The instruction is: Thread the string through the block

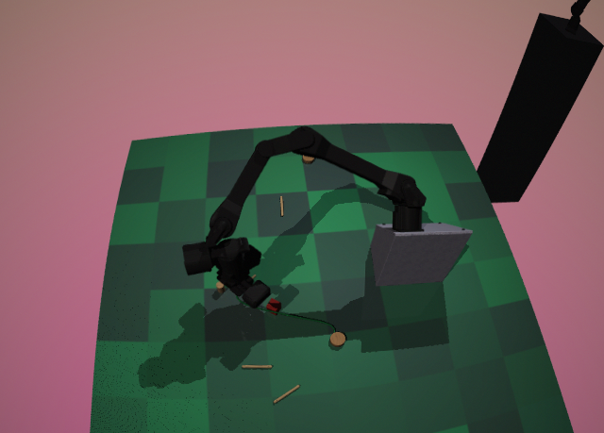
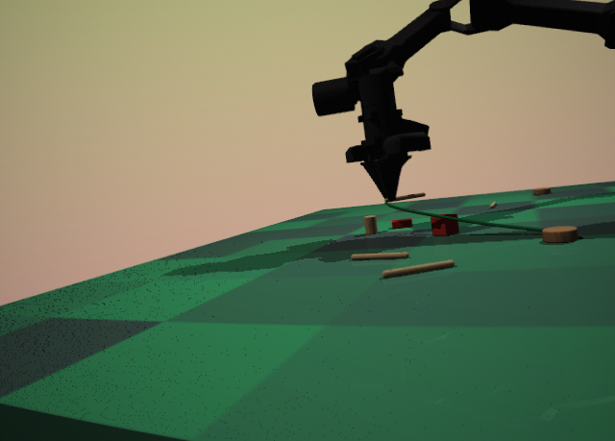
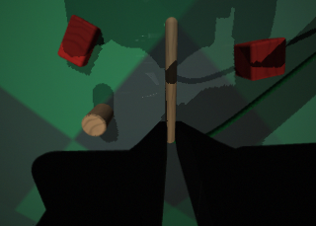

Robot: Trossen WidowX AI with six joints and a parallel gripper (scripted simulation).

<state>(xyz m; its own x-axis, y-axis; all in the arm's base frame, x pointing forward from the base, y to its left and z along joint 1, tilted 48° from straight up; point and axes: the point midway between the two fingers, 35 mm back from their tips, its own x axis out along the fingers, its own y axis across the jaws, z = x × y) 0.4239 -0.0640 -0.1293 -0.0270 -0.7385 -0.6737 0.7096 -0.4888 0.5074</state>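
My gripper points down, above the table, shut on one end of the string's wooden stick. The stick juts out roughly level beyond the fingertips. The green string runs from the fingertips to the round wooden button. The red block stands on the table, apart from the fingers and the stick. The string passes beside it, not through it. A dark patch marks its face in the exterior view; the hole is not clear.
A short wooden cylinder stands near a smaller red block. Loose sticks lie about. A second wooden disc is at the back. The arm's grey base is right.
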